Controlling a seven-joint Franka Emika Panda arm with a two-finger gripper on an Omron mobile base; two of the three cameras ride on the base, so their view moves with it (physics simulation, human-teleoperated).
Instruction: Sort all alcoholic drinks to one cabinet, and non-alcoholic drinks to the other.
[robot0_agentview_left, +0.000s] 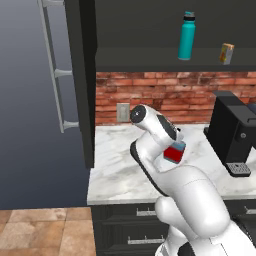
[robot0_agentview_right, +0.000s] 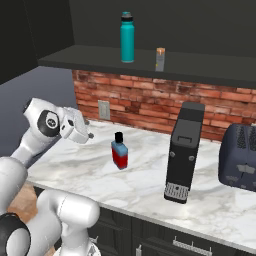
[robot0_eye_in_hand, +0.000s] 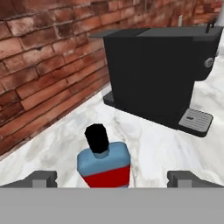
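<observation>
A white marble worktop (robot0_agentview_right: 150, 175) runs along a red brick wall (robot0_agentview_right: 150, 102), and above it a dark open cabinet shelf (robot0_agentview_right: 200, 67) carries two drinks: the tall teal bottle (robot0_agentview_right: 127, 37) standing upright, and just right of it the small orange-yellow carton (robot0_agentview_right: 160, 59). On the worktop the black coffee machine (robot0_agentview_right: 184, 152) stands tall right of centre, with a dark toaster (robot0_agentview_right: 241, 157) further right by the wall. A grey wall outlet (robot0_agentview_right: 103, 110) sits on the bricks to the left.

Standing upright in the open on the marble is the blue flask bottle (robot0_agentview_right: 119, 151), red label low, black cap on top, well apart from the coffee machine and with nothing between it and the arm. The gripper (robot0_agentview_right: 85, 131) hangs to the flask's left, near it but not touching. Seen from the hand view, the jaws are spread wide, and the flask sits centred between them and just ahead, the coffee machine looming behind it.
</observation>
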